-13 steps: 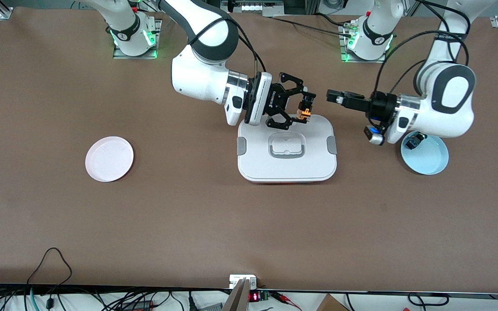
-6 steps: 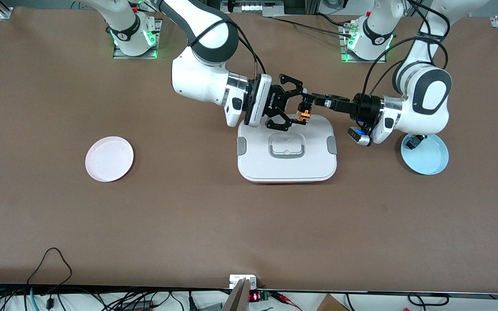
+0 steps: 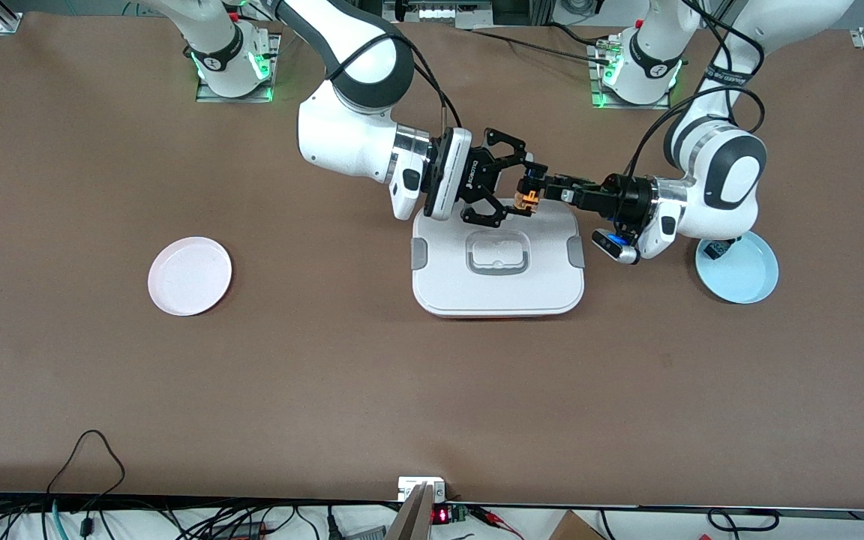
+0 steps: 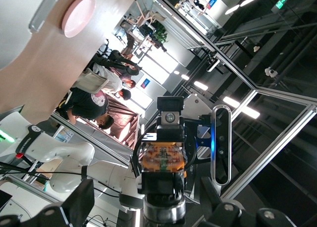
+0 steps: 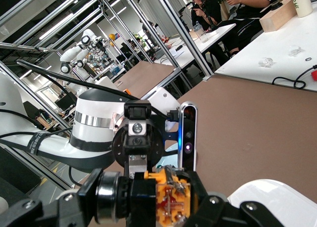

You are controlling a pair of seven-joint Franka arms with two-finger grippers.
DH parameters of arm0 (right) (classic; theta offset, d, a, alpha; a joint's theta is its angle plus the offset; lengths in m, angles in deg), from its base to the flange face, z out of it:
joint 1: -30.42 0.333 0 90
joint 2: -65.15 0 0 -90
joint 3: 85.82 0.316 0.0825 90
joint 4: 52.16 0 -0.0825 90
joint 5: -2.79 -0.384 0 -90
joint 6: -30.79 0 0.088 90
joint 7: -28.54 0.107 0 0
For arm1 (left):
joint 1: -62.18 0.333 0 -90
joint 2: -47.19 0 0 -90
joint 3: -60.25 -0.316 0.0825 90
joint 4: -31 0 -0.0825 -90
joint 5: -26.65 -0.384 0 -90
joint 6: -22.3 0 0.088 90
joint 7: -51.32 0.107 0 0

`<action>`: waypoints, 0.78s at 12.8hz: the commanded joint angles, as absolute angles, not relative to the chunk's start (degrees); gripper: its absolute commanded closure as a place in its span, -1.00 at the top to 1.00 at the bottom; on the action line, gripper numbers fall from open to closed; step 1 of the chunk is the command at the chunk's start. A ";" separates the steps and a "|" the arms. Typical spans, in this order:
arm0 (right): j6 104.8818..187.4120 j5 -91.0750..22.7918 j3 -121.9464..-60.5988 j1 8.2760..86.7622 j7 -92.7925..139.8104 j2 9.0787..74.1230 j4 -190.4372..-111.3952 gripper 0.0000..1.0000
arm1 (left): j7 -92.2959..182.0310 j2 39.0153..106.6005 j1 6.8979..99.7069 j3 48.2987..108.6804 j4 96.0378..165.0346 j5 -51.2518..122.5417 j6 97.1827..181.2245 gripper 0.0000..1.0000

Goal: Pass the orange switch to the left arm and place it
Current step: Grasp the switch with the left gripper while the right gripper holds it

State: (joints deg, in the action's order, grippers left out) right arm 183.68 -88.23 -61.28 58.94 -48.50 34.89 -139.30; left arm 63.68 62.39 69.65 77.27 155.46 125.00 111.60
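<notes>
Above the box [image 3: 498, 262], over the lid edge nearest the robot bases, the two grippers are meeting around the orange switch [image 3: 529, 197]. The right gripper [image 3: 520, 193], reaching in from the right arm's end of the table, is holding the switch clamped between its fingers, clear of the lid. The left gripper [image 3: 552, 184] is extending level from the other end, its slim fingers lying right at the switch; whether they are already pinching it cannot be told from the front view. In the right wrist view the orange switch [image 5: 171, 195] is sitting between the near fingers, with the left gripper [image 5: 137, 150] pointing straight at it. In the left wrist view the switch [image 4: 161, 158] is showing its orange face framed by the right gripper [image 4: 163, 162]. A pink plate [image 3: 190, 275] is lying toward the right arm's end of the table. A blue plate [image 3: 743, 279] is lying toward the left arm's end, carrying a small dark component [image 3: 717, 248] partly hidden under the left arm.
</notes>
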 commanded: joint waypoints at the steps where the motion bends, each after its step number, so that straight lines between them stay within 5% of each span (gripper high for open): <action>1: 184.51 -89.58 -61.30 59.60 -48.72 34.30 -137.76 -0.53 | 67.05 63.97 68.42 77.65 154.84 127.55 111.95 0.77; 4: 184.51 -89.58 -61.30 59.69 -48.63 34.30 -137.76 -0.53 | 67.14 64.85 68.24 77.65 154.57 128.78 111.95 0.32; 6: 184.51 -89.58 -61.39 59.60 -48.71 34.30 -137.76 -0.53 | 67.05 64.94 67.98 77.65 153.96 128.78 111.78 -0.26; 10: 184.51 -89.58 -61.39 59.60 -48.63 34.30 -137.68 -0.53 | 66.96 64.94 67.71 77.65 153.87 128.78 111.51 -0.54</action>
State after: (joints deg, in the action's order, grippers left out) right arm 183.72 -88.37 -61.29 59.06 -48.12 34.64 -139.33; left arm 66.30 64.19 68.55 77.41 154.38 128.18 111.71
